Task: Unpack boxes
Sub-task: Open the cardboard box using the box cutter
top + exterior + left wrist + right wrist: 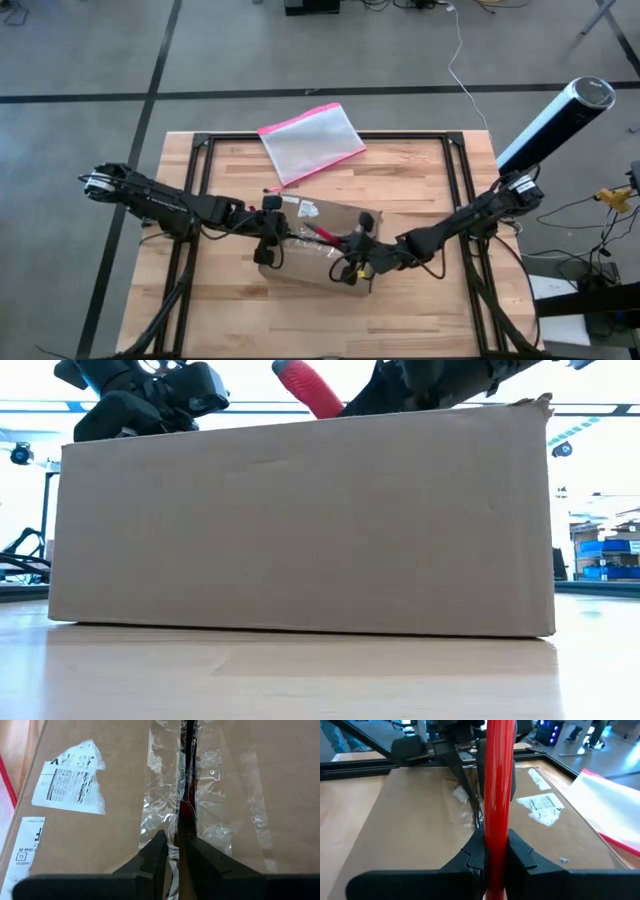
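Box (318, 238): centre of table (420, 310), taped seam up
Left gripper (174, 851): fingers nearly together over seam
Right gripper (496, 851): pinching red tool (498, 785)
Pouch (310, 141): upper centre

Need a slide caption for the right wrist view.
Right gripper holds a red-handled tool over the cardboard box's taped seam, facing the left gripper.

Box top (300, 520): hidden in low view, side wall only.
Label print (72, 782): too small to read.
Red tool tip (497, 795): cut off.
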Action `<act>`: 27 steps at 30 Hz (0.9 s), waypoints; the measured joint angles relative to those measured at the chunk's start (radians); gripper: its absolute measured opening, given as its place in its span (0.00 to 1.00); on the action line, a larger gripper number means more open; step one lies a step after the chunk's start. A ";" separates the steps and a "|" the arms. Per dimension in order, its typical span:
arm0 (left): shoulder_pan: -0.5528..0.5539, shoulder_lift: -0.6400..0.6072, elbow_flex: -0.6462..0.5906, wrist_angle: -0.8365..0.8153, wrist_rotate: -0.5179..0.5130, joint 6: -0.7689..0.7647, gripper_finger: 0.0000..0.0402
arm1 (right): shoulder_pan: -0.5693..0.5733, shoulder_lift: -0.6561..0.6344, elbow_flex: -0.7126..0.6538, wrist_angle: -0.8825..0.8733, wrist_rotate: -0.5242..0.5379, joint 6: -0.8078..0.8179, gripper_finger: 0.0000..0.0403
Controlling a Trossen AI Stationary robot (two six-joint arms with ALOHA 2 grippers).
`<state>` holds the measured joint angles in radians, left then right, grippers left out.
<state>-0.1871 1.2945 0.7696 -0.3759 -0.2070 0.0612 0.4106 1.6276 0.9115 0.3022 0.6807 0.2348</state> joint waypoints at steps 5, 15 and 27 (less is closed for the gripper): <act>0.000 0.000 0.000 -0.001 0.001 0.000 0.16 | 0.027 -0.048 0.001 -0.089 0.005 0.019 0.05; 0.000 0.000 0.000 -0.002 0.002 0.000 0.16 | 0.037 -0.050 0.001 -0.287 0.018 0.174 0.05; 0.000 0.000 0.000 -0.008 0.015 0.004 0.16 | -0.037 0.056 -0.006 -0.018 -0.044 0.041 0.05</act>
<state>-0.1874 1.2945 0.7696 -0.3838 -0.1919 0.0649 0.3735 1.6833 0.9051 0.2843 0.6363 0.2754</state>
